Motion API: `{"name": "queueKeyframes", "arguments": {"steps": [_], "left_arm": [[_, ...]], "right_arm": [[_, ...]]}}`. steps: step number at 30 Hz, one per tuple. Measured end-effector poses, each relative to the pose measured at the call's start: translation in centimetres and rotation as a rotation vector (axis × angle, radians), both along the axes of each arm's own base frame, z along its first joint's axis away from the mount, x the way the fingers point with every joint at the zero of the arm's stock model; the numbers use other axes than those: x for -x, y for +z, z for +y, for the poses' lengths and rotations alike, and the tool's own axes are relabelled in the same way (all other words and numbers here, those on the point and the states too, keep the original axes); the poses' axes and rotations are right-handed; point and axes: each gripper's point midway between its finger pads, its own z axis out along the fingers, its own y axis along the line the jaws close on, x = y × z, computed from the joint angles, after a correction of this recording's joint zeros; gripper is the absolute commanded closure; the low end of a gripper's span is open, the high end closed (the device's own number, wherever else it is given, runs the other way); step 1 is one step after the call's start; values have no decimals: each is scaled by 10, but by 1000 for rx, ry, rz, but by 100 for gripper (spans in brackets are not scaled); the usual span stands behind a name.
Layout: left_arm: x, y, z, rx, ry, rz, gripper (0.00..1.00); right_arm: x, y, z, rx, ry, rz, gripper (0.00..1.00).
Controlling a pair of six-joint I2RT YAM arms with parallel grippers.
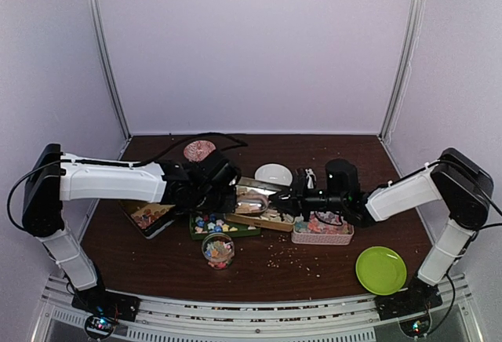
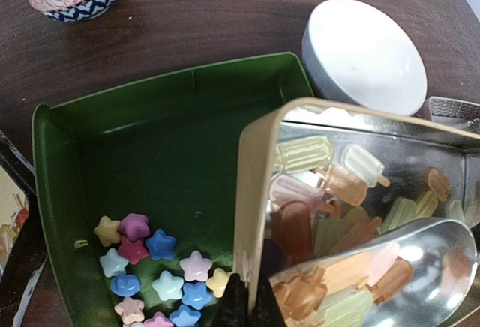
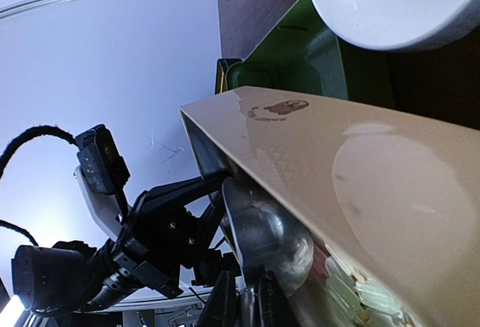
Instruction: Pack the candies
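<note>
Pastel star candies (image 2: 161, 267) lie in a green tray (image 2: 150, 117), which also shows in the top view (image 1: 223, 226). My left gripper (image 2: 248, 308) is shut on the wall of a tilted beige tin (image 2: 255, 192) that holds pale amber, pink and green chunky candies (image 2: 337, 184). In the top view the left gripper (image 1: 234, 193) holds this tin (image 1: 251, 188) above the trays. My right gripper (image 3: 244, 303) is shut on the handle of a metal scoop (image 3: 266, 233). The scoop's bowl (image 2: 390, 267) is inside the tin among the candies. The right gripper (image 1: 302, 199) reaches in from the right.
A glass jar (image 1: 218, 249) with mixed candies stands in front of the green tray. A pink box (image 1: 321, 232) of candies sits right of it. A white bowl (image 1: 273, 174), a patterned bowl (image 1: 199, 151), a green plate (image 1: 381, 270), a printed box (image 1: 153, 216) and crumbs (image 1: 294, 260) lie around.
</note>
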Motion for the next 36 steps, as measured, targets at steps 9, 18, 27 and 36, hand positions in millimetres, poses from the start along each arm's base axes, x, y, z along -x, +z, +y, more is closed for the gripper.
{"name": "queueKeyframes", "arguments": {"steps": [9, 18, 27, 36], "left_arm": [[-12, 15, 27, 3, 99, -14, 100], [-16, 20, 38, -9, 122, -14, 100], [-44, 36, 63, 4, 221, -27, 100], [-61, 55, 80, 18, 306, -45, 100]], "right_arm": [[4, 27, -12, -38, -9, -56, 100], [8, 41, -21, -49, -14, -93, 100], [35, 66, -25, -30, 55, -149, 100], [67, 44, -17, 55, 142, -110, 100]]}}
